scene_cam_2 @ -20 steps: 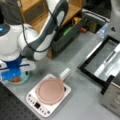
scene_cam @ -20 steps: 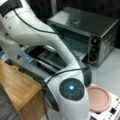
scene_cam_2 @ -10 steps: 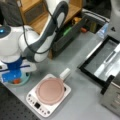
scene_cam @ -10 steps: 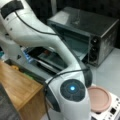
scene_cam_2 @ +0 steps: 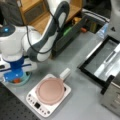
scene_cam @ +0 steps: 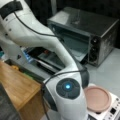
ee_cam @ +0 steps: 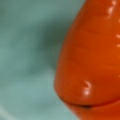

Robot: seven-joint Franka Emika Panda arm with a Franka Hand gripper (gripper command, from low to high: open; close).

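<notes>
An orange carrot (ee_cam: pixel 90 62) fills the right side of the wrist view, lying on a teal plate (ee_cam: pixel 25 50). In a front view the blue-fingered gripper (scene_cam_2: pixel 14 76) points straight down onto that teal plate (scene_cam_2: pixel 25 78) at the left table edge. A bit of the carrot (scene_cam_2: pixel 16 80) shows right under its tips. The fingers do not show in the wrist view. The arm's own body hides the gripper in a front view where the elbow (scene_cam: pixel 67 87) fills the foreground.
A pink pan (scene_cam_2: pixel 50 90) sits on a white induction cooker (scene_cam_2: pixel 35 102) right of the plate, also visible as pan (scene_cam: pixel 97 98). A toaster oven (scene_cam: pixel 85 32) stands with its door (scene_cam_2: pixel 105 62) down. A wooden shelf (scene_cam_2: pixel 37 12) and a dark bin (scene_cam_2: pixel 70 32) stand behind.
</notes>
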